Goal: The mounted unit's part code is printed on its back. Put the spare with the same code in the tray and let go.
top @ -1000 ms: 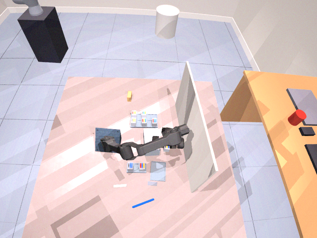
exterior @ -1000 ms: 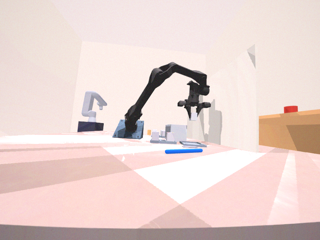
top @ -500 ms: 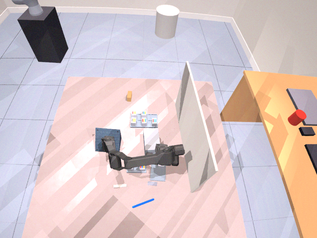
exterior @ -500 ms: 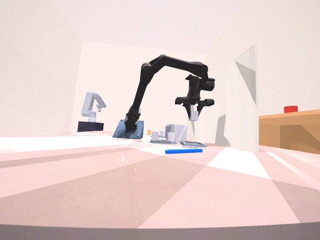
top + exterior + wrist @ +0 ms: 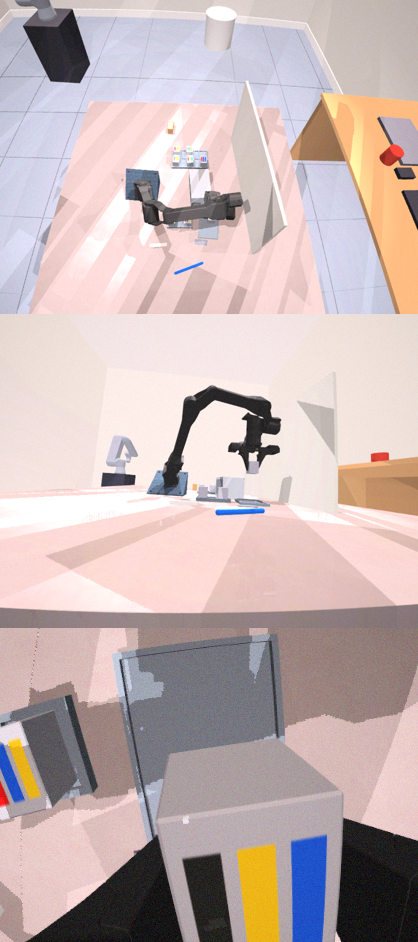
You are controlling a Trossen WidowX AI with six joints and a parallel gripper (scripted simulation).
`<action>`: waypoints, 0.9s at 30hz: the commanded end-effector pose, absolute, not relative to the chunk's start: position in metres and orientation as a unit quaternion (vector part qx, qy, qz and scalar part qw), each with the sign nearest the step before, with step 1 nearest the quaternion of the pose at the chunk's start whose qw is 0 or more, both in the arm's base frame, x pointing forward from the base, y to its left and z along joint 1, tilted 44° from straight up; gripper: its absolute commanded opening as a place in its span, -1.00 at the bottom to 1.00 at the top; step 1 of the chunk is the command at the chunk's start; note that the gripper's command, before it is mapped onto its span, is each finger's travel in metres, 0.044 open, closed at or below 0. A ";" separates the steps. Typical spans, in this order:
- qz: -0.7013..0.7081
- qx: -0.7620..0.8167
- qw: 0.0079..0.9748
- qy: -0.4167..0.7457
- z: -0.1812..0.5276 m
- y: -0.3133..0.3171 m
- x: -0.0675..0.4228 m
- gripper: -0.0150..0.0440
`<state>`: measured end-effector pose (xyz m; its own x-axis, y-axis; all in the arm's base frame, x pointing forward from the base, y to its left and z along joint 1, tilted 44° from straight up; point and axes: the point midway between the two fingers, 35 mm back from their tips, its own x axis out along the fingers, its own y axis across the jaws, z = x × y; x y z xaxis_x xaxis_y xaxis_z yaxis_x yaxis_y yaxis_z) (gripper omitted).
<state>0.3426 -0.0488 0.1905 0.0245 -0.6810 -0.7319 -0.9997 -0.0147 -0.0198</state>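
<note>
My gripper (image 5: 252,468) (image 5: 237,832) is shut on a light grey spare (image 5: 253,466) (image 5: 225,778) with black, yellow and blue stripes, held upright in the air. The shallow grey tray (image 5: 262,504) (image 5: 200,698) (image 5: 208,233) lies below it, partly hidden by the spare in the wrist view; nothing shows in it. The mounted unit (image 5: 200,182) (image 5: 233,487), a big pale box, stands behind the tray; its back code is hidden. A small rack (image 5: 212,499) beside the tray bears two spares; one spare (image 5: 12,760) shows red, blue and yellow stripes. A rear rack (image 5: 182,166) bears several spares.
A tall pale panel (image 5: 260,168) (image 5: 317,459) stands right of the arm and tray. A blue rod (image 5: 188,268) (image 5: 239,511) and a white strip (image 5: 158,245) lie in front. A yellow block (image 5: 170,127) stands at the back.
</note>
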 end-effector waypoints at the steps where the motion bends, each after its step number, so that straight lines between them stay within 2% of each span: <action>1: 0.278 -0.657 0.282 0.641 0.188 -0.051 0.342 -0.49; 27: 0.279 -0.657 0.283 0.640 0.174 -0.064 0.345 -0.49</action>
<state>0.3458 -0.0625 0.1755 0.0253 -0.6795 -0.7333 -0.9997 -0.0149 -0.0207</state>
